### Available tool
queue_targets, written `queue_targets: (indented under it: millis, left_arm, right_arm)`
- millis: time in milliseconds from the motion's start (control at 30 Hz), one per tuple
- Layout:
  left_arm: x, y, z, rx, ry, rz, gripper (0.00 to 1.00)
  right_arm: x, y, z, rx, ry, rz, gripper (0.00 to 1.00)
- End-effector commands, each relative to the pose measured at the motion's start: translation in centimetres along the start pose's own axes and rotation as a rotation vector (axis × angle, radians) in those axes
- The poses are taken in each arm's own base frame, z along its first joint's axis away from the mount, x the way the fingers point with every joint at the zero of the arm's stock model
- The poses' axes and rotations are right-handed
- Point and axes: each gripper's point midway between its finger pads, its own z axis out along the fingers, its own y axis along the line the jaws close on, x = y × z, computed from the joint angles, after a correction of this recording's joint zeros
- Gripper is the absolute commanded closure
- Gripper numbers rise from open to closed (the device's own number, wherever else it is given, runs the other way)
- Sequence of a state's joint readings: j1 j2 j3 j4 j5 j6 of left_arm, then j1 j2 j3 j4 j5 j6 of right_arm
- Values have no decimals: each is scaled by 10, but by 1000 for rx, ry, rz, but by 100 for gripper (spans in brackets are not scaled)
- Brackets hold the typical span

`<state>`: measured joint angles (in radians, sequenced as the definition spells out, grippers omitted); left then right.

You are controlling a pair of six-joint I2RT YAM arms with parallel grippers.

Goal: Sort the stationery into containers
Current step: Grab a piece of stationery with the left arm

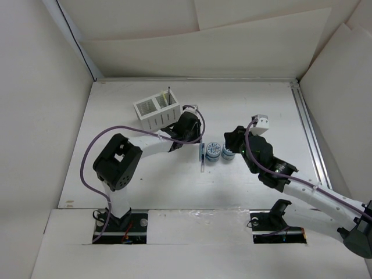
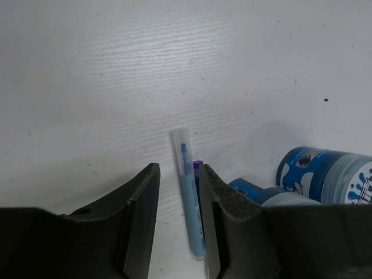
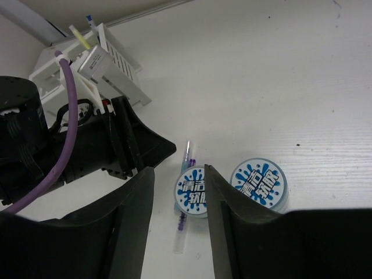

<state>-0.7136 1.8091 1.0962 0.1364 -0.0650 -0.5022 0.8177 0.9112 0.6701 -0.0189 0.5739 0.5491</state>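
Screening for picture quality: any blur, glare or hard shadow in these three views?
Top external: even, soft light, no glare. Left wrist: blue pen fairly sharp, near jaws dark and soft. Right wrist: print on the gel jar legible, jaws underexposed.

Chinese chars, approx 清洁软胶, on jar lid (image 3: 192, 192), same on 2nd jar lid (image 3: 260, 182)

Four pens, two gel jars, one organizer

There is one white slatted organizer (image 1: 156, 110). Two pens stand inside the organizer: a yellow-green pen (image 3: 78, 35) and a blue-tipped pen (image 3: 88, 18). Two more lie side by side near the organizer, off to its right: a light-blue pen (image 2: 187, 192) with a clear cap and a purple pen (image 2: 197, 166), mostly hidden. Two round blue-and-white gel jars stand just past those pens from the organizer: the nearer jar (image 3: 193, 190) right by them, the farther jar (image 3: 258, 185) just beside it.
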Motion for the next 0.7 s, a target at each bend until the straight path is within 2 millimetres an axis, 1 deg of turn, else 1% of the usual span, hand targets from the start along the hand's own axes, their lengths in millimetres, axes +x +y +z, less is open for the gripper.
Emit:
queue_targets:
  millis: [0,100,133,167,200,233,267,333,367,433,500,567,600,667]
  left_arm:
    - [-26,-17,6,28,-67,-25,70]
    - [-26,-19,15,25,-62,-24,70]
    - [-17,-13,21,8,-36,-20,70]
    - [-21,-17,22,-7,-51,-15,70]
    - [-20,-12,25,-29,-54,-5,70]
    - [-18,-14,28,-40,-59,3,70]
    - [-18,-17,27,-46,-61,21,70]
    - [-15,-11,34,-78,-57,24,71]
    - [-15,-12,37,-79,-56,25,71]
    - [-16,-10,37,-88,-61,25,71]
    - [-9,-5,43,-107,-49,29,72]
    - [-10,-3,43,-118,-56,29,76]
    - [-6,-1,46,-123,-47,31,77]
    - [-7,4,46,-148,-52,33,83]
  right_arm:
    - [-6,1,3,6,-21,9,53]
    - [-6,1,3,6,-21,9,52]
    - [-6,1,3,6,-21,9,52]
    - [-6,1,3,6,-21,9,51]
    - [-6,1,3,6,-21,9,51]
    - [-5,2,3,-1,-16,9,51]
    - [-5,2,3,-1,-16,9,51]
    - [-4,3,3,-9,-11,9,51]
    - [-4,3,3,-9,-11,9,51]
    - [-4,3,3,-9,-11,9,51]
    - [-7,4,1,-13,-17,14,51]
    - [-7,4,1,-13,-17,14,51]
    - [-9,4,0,-17,-24,19,51]
    - [-12,5,-2,-22,-31,25,50]
